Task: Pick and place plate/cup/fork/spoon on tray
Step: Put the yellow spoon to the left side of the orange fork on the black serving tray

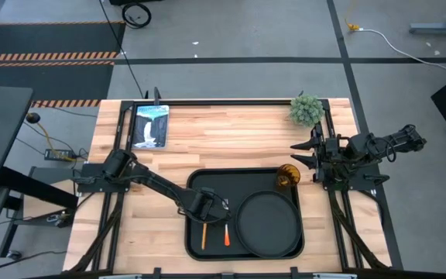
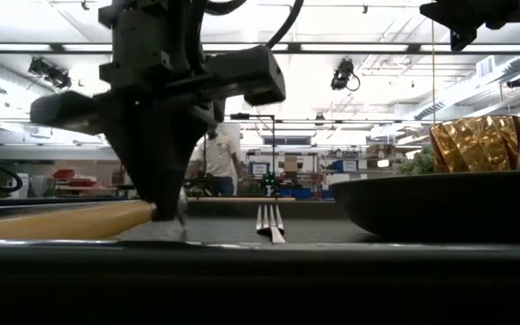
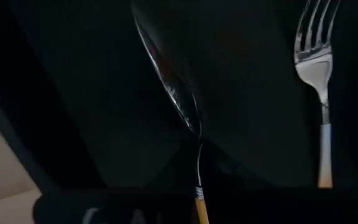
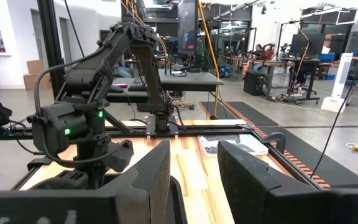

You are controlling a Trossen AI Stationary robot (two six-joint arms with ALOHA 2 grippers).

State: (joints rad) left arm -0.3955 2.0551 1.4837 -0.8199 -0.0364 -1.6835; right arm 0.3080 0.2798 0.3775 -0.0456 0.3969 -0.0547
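Observation:
The black tray [image 1: 211, 184] lies at the table's near middle. On it are the round black plate [image 1: 268, 223] at the right, the amber cup [image 1: 288, 176] at the far right corner, and the fork [image 1: 227, 235] left of the plate. My left gripper [image 1: 207, 211] stands over the tray's left part, shut on the spoon [image 1: 204, 235], whose orange handle points toward the near edge. In the left wrist view the spoon's bowl [image 3: 173, 81] is turned on edge beside the fork [image 3: 316, 62]. My right gripper [image 4: 194, 180] is open and empty, parked over the table's right part. My left gripper pinches the spoon between its two fingers where the metal neck meets the orange handle [image 3: 199, 186]. The fingers [image 2: 165, 203] come from above, pointing down, across the spoon. The handle [image 2: 61, 221] runs about level just above the tray floor; the tray's near rim hides whether it touches.
A small potted plant [image 1: 307, 110] stands at the far right corner and a picture card [image 1: 150, 125] lies at the far left. Bare wood lies between them and left of the tray. A person shows far back in the room [image 2: 215, 158].

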